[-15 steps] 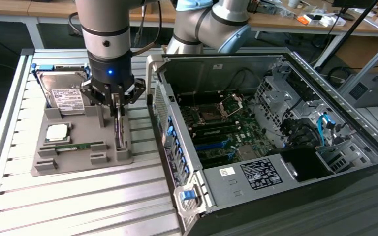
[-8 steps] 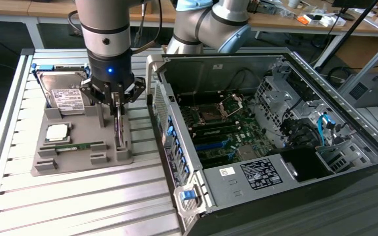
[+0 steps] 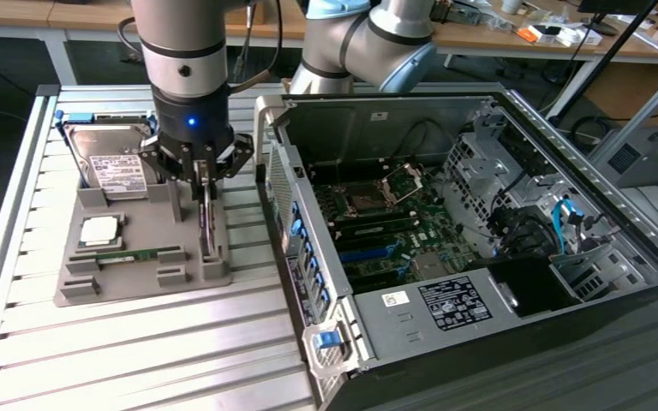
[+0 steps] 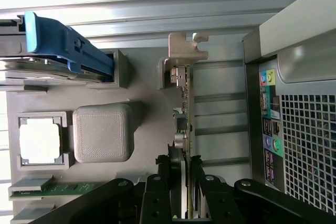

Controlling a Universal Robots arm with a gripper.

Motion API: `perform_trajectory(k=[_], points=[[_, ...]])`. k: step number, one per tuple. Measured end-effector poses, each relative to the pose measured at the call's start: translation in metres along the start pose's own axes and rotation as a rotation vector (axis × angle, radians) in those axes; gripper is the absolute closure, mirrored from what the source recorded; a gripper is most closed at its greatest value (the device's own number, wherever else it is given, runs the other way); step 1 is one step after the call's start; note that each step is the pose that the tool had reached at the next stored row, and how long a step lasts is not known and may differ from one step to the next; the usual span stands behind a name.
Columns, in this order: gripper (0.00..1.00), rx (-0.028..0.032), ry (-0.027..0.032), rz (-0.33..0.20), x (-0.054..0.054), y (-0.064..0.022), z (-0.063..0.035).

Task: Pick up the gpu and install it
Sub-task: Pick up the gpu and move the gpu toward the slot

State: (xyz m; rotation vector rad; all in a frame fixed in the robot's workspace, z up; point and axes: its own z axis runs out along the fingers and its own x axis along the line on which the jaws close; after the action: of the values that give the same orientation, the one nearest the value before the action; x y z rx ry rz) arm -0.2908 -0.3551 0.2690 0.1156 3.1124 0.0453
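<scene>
One gpu (image 4: 185, 106), on edge, gripped by one end effector (image 3: 205, 190).

Your grey and silver arm (image 3: 186, 60) drops straight down over the slatted metal bench (image 3: 134, 360), nearer its far edge than its near one. The wrist is vertical, with a blue light lit on its black collar. Your black gripper (image 3: 205, 190) points straight down. Its jaws are drawn in on both faces of the thin green circuit card (image 4: 185, 114) standing on edge, pads (image 4: 175, 169) against it.
</scene>
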Motion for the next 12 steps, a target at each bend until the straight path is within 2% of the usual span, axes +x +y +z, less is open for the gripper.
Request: perform_trajectory(k=[12], points=[[0.73,0.0,0.0,0.0,-0.0001,0.0001,-0.0026]])
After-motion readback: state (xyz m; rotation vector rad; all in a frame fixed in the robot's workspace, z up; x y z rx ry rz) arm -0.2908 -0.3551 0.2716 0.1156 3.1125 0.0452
